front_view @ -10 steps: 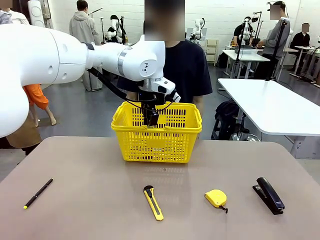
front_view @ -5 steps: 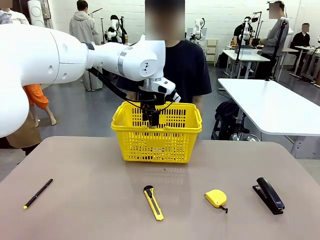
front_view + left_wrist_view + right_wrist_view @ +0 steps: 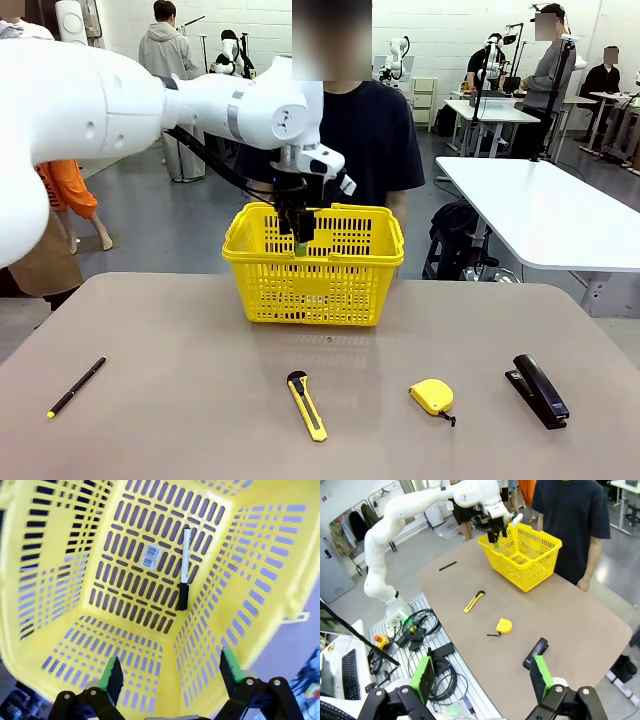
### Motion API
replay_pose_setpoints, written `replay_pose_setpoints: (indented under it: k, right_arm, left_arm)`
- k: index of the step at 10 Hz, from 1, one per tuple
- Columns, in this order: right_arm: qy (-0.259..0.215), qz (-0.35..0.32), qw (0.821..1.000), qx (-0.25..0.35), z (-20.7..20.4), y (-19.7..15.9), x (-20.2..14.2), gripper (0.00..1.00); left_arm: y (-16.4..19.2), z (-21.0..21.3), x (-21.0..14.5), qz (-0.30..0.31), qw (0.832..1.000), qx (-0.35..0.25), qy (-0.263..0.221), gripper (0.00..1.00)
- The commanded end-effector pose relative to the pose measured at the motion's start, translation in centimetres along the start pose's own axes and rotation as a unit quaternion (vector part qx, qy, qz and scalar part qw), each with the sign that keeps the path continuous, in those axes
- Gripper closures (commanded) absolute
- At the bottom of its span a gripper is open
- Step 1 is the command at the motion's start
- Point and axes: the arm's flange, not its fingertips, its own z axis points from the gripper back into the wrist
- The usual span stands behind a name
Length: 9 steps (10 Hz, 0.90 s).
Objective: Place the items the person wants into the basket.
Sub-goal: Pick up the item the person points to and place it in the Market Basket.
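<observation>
Left fingers [image 3: 112, 677] wide open, empty, at the mouth of the basket [image 3: 315, 285]; marker [image 3: 183, 570] flat on basket floor, long axis up-down in wrist view, black end nearest fingers. Right fingers [image 3: 426, 677] open, empty. Utility knife [image 3: 307, 405], tape measure [image 3: 432, 396], stapler [image 3: 540, 390], pen [image 3: 76, 386] well apart on counter [image 3: 180, 340]

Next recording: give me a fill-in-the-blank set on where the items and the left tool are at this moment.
1. The ____ lies on the floor of the basket.
2. The left tool hangs over the basket with its jaws ____.
3. On the table, the tape measure lies between the utility knife and the ____.

Missing words: marker; open; stapler.
</observation>
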Motion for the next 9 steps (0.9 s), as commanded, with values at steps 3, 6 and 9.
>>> replay_pose_setpoints:
  k: [3,6,9]
  right_arm:
    - [-0.008,0.008,1.0,0.005,0.1,0.0,0.2,0.0]
    - [-0.008,0.008,1.0,0.005,0.1,0.0,0.2,0.0]
    - [-0.008,0.008,1.0,0.005,0.1,0.0,0.2,0.0]
  left_arm:
    - [-4.1,10.9,-15.2,0.077,0.992,-0.023,-0.102,0.0]
    - [-8.6,11.0,-22.4,0.129,0.987,-0.023,-0.097,0.0]
    - [-10.8,9.0,-26.5,0.175,0.984,-0.011,-0.044,0.0]
